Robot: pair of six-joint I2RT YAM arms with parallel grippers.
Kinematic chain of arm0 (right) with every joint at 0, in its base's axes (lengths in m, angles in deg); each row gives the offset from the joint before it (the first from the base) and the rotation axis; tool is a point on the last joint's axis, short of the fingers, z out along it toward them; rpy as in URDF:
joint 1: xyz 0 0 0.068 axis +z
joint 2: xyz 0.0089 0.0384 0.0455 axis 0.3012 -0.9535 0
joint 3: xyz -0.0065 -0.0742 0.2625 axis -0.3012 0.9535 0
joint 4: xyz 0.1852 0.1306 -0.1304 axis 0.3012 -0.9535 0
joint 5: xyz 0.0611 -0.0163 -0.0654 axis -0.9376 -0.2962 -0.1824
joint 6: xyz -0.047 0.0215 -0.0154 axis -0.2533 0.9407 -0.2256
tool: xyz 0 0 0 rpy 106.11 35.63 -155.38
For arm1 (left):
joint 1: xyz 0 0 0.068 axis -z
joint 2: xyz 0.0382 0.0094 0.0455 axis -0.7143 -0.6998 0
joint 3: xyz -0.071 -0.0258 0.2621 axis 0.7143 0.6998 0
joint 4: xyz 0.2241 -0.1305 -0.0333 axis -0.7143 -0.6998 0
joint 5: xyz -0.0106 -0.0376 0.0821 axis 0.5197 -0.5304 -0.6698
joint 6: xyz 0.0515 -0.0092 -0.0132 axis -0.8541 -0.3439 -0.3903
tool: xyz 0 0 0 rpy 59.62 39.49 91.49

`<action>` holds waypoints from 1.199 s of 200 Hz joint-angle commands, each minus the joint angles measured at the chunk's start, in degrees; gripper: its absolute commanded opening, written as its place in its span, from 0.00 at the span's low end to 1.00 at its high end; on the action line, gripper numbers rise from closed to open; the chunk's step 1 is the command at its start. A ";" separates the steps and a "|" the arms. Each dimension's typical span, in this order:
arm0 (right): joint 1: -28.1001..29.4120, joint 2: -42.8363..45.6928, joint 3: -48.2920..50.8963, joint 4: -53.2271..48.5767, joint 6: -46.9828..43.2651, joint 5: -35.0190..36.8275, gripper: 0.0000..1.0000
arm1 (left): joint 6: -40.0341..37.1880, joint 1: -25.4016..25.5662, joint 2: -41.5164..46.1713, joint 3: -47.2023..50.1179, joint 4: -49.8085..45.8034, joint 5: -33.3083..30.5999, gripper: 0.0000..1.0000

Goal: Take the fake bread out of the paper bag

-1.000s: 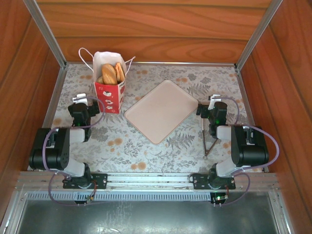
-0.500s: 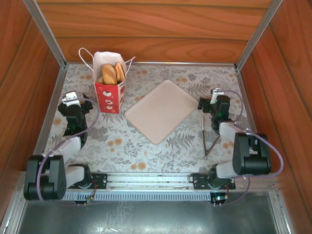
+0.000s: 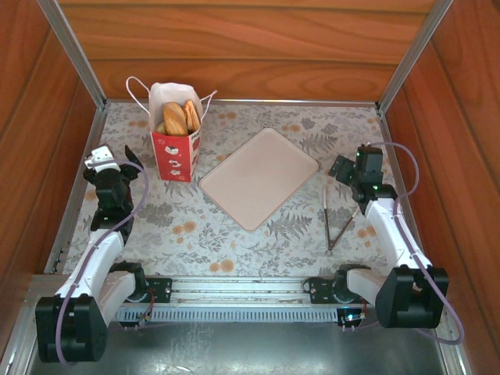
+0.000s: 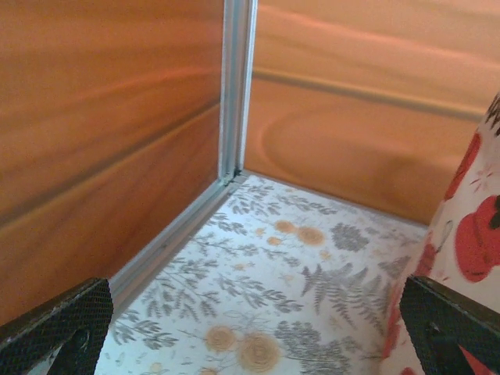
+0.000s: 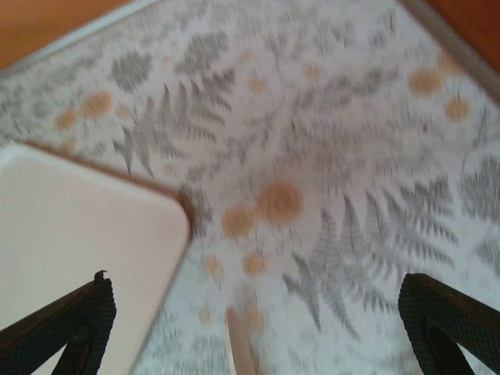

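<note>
My left gripper (image 3: pixel 115 156) has swung out toward the wooden wall, jaws spread wide with nothing in them, just left of the bag (image 3: pixel 175 150). That bag, white paper with a red band, hasn't budged. It stands upright at the far left of the floral worktop (image 3: pixel 234 238), and the glossy golden bread (image 3: pixel 176 119) is still poking out of its top. The smooth pale rectangular tray (image 3: pixel 259 178) lies flat in the middle, with thin tongs (image 3: pixel 333 223) to its right. My right gripper (image 3: pixel 356 164) has drifted further right, also gaping and empty.

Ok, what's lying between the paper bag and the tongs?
The pale pink tray lies between the paper bag and the tongs, as the top view shows.
</note>
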 commanded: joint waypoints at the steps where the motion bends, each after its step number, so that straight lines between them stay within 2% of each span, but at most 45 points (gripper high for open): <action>1: -0.47 1.02 -0.61 -15.31 4.12 -5.18 1.00 | 8.56 -0.36 1.49 -1.63 -7.08 4.07 1.00; 16: -0.30 1.08 -0.73 -16.89 4.17 -7.56 1.00 | 9.80 -0.28 2.81 -1.93 -10.07 6.77 1.00; 32: 0.38 0.12 -2.01 -17.79 3.86 -8.50 0.99 | 10.60 0.25 5.24 -1.90 -13.17 6.62 1.00; 48: 1.26 -3.01 -4.83 -18.46 2.53 -9.40 0.91 | 11.44 0.58 8.53 -1.87 -15.65 4.95 1.00; 58: 2.41 -6.30 -7.18 -18.78 1.45 -9.60 0.84 | 11.82 0.59 10.56 -1.52 -16.35 3.90 1.00; 75: 4.62 -12.94 -12.19 -18.53 -0.64 -10.25 0.79 | 11.98 0.58 13.04 -0.94 -16.63 2.59 1.00; 112: 8.04 -29.00 -27.26 -18.21 -7.19 -13.74 0.72 | 10.77 0.57 13.25 -1.57 -17.00 2.09 1.00; 149: 8.93 -48.09 -46.38 -22.44 -11.71 -14.26 0.72 | 10.27 0.61 12.42 -2.15 -17.01 3.15 1.00; 193: 8.74 -65.74 -68.06 -31.67 -13.34 -12.67 0.71 | 9.64 0.55 11.77 -2.86 -17.02 4.46 1.00; 212: 8.62 -70.07 -72.39 -33.50 -13.86 -13.21 0.70 | 9.27 0.58 10.92 -3.38 -17.11 4.77 1.00; 240: 8.63 -72.54 -73.07 -33.69 -14.40 -14.32 0.69 | 9.16 0.60 9.81 -4.34 -17.11 5.63 1.00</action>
